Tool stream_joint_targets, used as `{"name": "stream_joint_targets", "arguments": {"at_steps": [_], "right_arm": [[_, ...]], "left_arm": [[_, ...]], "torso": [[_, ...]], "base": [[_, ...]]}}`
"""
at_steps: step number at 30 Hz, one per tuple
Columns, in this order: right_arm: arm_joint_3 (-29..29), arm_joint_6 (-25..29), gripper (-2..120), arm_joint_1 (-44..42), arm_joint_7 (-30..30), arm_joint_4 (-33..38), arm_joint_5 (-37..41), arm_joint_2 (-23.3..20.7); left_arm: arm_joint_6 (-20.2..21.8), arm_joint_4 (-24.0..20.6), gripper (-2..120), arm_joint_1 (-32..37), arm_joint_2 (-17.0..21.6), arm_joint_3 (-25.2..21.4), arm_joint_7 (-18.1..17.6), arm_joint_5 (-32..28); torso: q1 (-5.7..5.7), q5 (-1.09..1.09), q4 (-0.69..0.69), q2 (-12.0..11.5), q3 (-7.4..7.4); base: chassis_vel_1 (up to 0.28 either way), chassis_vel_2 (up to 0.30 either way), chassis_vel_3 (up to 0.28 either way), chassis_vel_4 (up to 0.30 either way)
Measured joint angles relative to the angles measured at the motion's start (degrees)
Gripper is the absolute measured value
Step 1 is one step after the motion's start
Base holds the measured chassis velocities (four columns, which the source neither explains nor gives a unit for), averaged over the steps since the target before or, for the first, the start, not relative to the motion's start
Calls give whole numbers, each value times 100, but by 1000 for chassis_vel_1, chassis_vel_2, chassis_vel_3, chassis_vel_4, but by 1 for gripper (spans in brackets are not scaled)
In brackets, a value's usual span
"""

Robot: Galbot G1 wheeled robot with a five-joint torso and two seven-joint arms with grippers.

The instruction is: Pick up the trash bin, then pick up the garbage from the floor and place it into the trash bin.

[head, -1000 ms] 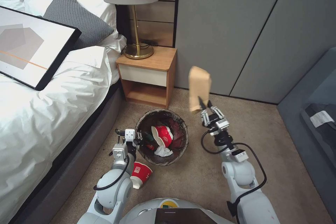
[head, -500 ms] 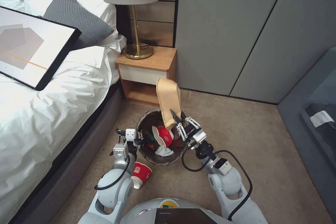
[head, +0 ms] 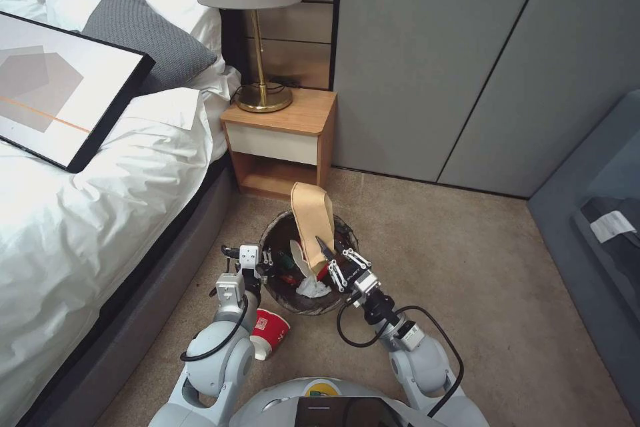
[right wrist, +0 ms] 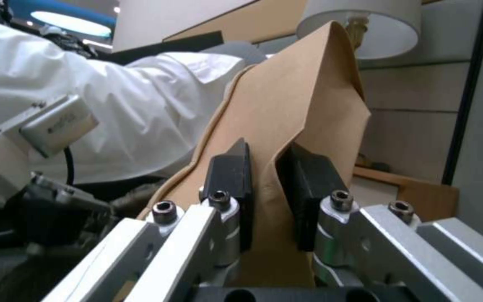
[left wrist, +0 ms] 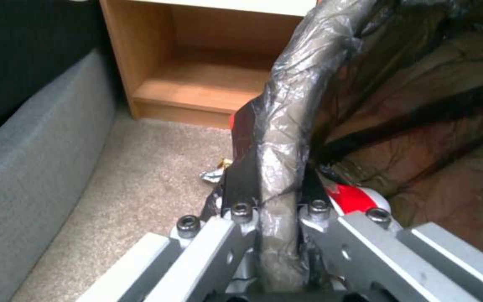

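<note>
The trash bin point(head: 308, 270) stands upright on the carpet just near of the nightstand point(head: 281, 143), its dark liner folded over the rim and its mouth facing up. The left gripper point(left wrist: 275, 201) is at the bin's left rim, its fingers point(left wrist: 240, 176) pressed onto the liner-covered rim from both sides. The right gripper point(head: 331, 259) is over the bin's right half, pinching the lower end of a brown cardboard piece point(head: 313, 217); in the right wrist view its fingers point(right wrist: 231, 176) squeeze the folded cardboard between them. The cardboard's long axis runs nearly vertical, leaning slightly left, with its upper end rising above the far rim toward the nightstand and its lower end inside the mouth. Inside the bin lie a red-and-white cup and crumpled white tissue point(head: 311, 288). Another red cup point(head: 268, 333) lies on its side on the carpet just near of the bin, beside the left arm.
</note>
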Motion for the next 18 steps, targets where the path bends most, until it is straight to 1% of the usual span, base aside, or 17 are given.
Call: {"name": "stream_joint_targets", "arguments": {"at_steps": [6,7,8,9,10,11,12,13,15,16,17,18], "right_arm": [[13,31,14,-20,0,-145,-63,4],[18,31,20,-21,0,-167,-70,3],[18,31,20,-21,0,-172,-71,2],[19,32,26,-22,0,-182,-72,2],[19,32,26,-22,0,-182,-72,2],[20,32,30,-23,0,-188,-73,2],[20,33,36,-25,0,-193,-74,1],[20,33,36,-25,0,-193,-74,1],[22,34,49,-36,-2,-206,-77,-3],[22,34,49,-36,-2,-206,-77,-3],[24,34,56,-40,-4,-209,-77,-7],[29,34,58,-41,-5,-212,-77,-10]], "left_arm": [[-2,3,0,-2,1,9,2,0],[-2,3,0,-4,3,9,2,0],[-2,3,0,-4,4,9,2,0],[-2,2,0,-4,4,9,2,0],[-2,2,0,-4,4,9,2,0],[-2,2,0,-4,5,9,2,0],[-2,2,0,-4,5,9,3,0],[-2,2,0,-4,5,9,3,0],[-2,-1,0,-6,6,13,5,0],[-2,-1,0,-6,6,13,5,0],[-2,-2,0,-8,7,14,6,-1],[-2,-3,0,-9,9,15,7,-2]], "torso": [[0,0,0,0,0],[0,0,0,0,0],[0,0,0,0,0],[0,0,0,0,0],[0,0,0,0,0],[0,0,0,0,0],[0,0,0,0,0],[0,0,0,0,0],[0,0,0,0,0],[0,0,0,0,0],[0,0,0,0,0],[0,0,0,0,0]], "base": [[0,0,0,0],[0,0,0,0],[0,0,0,0],[0,0,0,0],[0,0,0,0],[0,0,0,0],[0,0,0,0],[0,0,0,0],[0,0,0,0],[0,0,0,0],[0,0,0,0],[0,0,0,0]]}}
